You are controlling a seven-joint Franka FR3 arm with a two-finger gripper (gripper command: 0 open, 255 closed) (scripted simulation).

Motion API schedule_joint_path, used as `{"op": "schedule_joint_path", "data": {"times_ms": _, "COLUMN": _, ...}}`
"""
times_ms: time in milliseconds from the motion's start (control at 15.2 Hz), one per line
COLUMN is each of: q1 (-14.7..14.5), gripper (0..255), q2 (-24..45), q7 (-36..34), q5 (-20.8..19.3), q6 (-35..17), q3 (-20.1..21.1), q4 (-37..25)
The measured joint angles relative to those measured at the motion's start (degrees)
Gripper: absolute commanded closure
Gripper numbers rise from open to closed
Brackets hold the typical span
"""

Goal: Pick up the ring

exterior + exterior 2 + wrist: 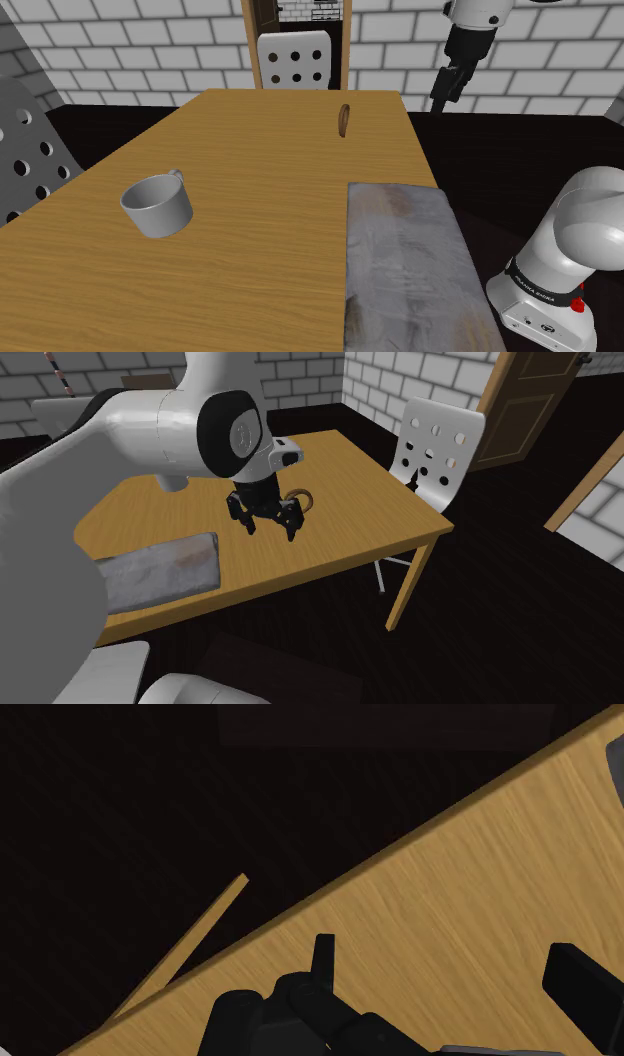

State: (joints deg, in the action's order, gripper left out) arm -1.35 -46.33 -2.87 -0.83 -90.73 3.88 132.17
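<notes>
Scanning the shoulder view from its left: a grey perforated chair (22, 150) stands beside the wooden surface (250, 250). A grey handled cup (157, 206) rests on the surface's near-left part. Further right and towards the far end, the ring (343, 119), brown, stands upright on its edge, well apart from the cup. A white perforated chair (294, 58) stands beyond the far end. A grey slab (405, 265) lies along the surface's right edge, nearer than the ring. Right of the ring and higher, the tool (446, 95) hangs past the surface's edge, not touching the ring.

Second exterior view: the tool (268, 525) hangs just in front of the ring (305, 500).

Wrist view: the tool (447, 956) is spread, nothing between its fingers (323, 959), with the surface's edge running diagonally beneath.
</notes>
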Motion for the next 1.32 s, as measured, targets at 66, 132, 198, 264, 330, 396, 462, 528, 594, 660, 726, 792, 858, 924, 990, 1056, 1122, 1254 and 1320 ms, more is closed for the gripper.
{"op": "schedule_joint_path", "data": {"times_ms": 66, "q1": 0.00, "gripper": 0, "q2": 0.00, "q7": 0.00, "q5": 0.00, "q6": 0.00, "q3": 0.00, "q4": 0.00}}
{"op": "schedule_joint_path", "data": {"times_ms": 132, "q1": 0.31, "gripper": 0, "q2": 0.85, "q7": -1.33, "q5": 0.27, "q6": -0.52, "q3": 0.69, "q4": -0.36}}
{"op": "schedule_joint_path", "data": {"times_ms": 198, "q1": 0.88, "gripper": 0, "q2": 2.26, "q7": -3.37, "q5": 0.56, "q6": -1.44, "q3": 1.60, "q4": -0.88}}
{"op": "schedule_joint_path", "data": {"times_ms": 264, "q1": 1.56, "gripper": 0, "q2": 3.91, "q7": -5.74, "q5": 0.80, "q6": -2.37, "q3": 2.60, "q4": -1.65}}
{"op": "schedule_joint_path", "data": {"times_ms": 330, "q1": 2.22, "gripper": 0, "q2": 5.63, "q7": -8.49, "q5": 1.16, "q6": -3.24, "q3": 3.86, "q4": -2.53}}
{"op": "schedule_joint_path", "data": {"times_ms": 396, "q1": 2.95, "gripper": 0, "q2": 7.68, "q7": -11.43, "q5": 1.42, "q6": -4.23, "q3": 5.18, "q4": -3.64}}
{"op": "schedule_joint_path", "data": {"times_ms": 462, "q1": 3.76, "gripper": 0, "q2": 9.81, "q7": -14.28, "q5": 1.51, "q6": -4.79, "q3": 6.35, "q4": -5.22}}
{"op": "schedule_joint_path", "data": {"times_ms": 528, "q1": 4.65, "gripper": 0, "q2": 11.98, "q7": -16.97, "q5": 1.43, "q6": -5.79, "q3": 7.32, "q4": -6.37}}
{"op": "schedule_joint_path", "data": {"times_ms": 594, "q1": 5.34, "gripper": 0, "q2": 13.86, "q7": -20.03, "q5": 1.47, "q6": -6.54, "q3": 8.61, "q4": -7.48}}
{"op": "schedule_joint_path", "data": {"times_ms": 660, "q1": 6.16, "gripper": 0, "q2": 16.13, "q7": -23.04, "q5": 1.27, "q6": -7.11, "q3": 9.77, "q4": -9.19}}
{"op": "schedule_joint_path", "data": {"times_ms": 726, "q1": 7.01, "gripper": 0, "q2": 18.52, "q7": -25.98, "q5": 0.93, "q6": -8.01, "q3": 10.83, "q4": -10.60}}
{"op": "schedule_joint_path", "data": {"times_ms": 792, "q1": 7.78, "gripper": 0, "q2": 20.68, "q7": -28.98, "q5": 0.56, "q6": -8.84, "q3": 11.88, "q4": -11.83}}
{"op": "schedule_joint_path", "data": {"times_ms": 858, "q1": 8.59, "gripper": 0, "q2": 22.65, "q7": -31.70, "q5": 0.05, "q6": -9.33, "q3": 12.62, "q4": -13.19}}
{"op": "schedule_joint_path", "data": {"times_ms": 924, "q1": 9.42, "gripper": 0, "q2": 25.01, "q7": -34.48, "q5": -0.62, "q6": -9.78, "q3": 13.40, "q4": -14.99}}
{"op": "schedule_joint_path", "data": {"times_ms": 990, "q1": 10.17, "gripper": 0, "q2": 27.60, "q7": -37.38, "q5": -1.37, "q6": -10.17, "q3": 14.22, "q4": -16.97}}
{"op": "schedule_joint_path", "data": {"times_ms": 1056, "q1": 10.79, "gripper": 0, "q2": 30.13, "q7": -40.43, "q5": -2.17, "q6": -10.07, "q3": 15.07, "q4": -19.34}}
{"op": "schedule_joint_path", "data": {"times_ms": 1122, "q1": 11.38, "gripper": 0, "q2": 33.03, "q7": -43.54, "q5": -3.19, "q6": -10.10, "q3": 15.90, "q4": -21.94}}
{"op": "schedule_joint_path", "data": {"times_ms": 1254, "q1": 12.22, "gripper": 0, "q2": 38.10, "q7": -49.47, "q5": -5.21, "q6": -9.59, "q3": 17.05, "q4": -26.77}}
{"op": "schedule_joint_path", "data": {"times_ms": 1320, "q1": 12.56, "gripper": 0, "q2": 40.24, "q7": -52.22, "q5": -6.17, "q6": -9.42, "q3": 17.33, "q4": -28.73}}
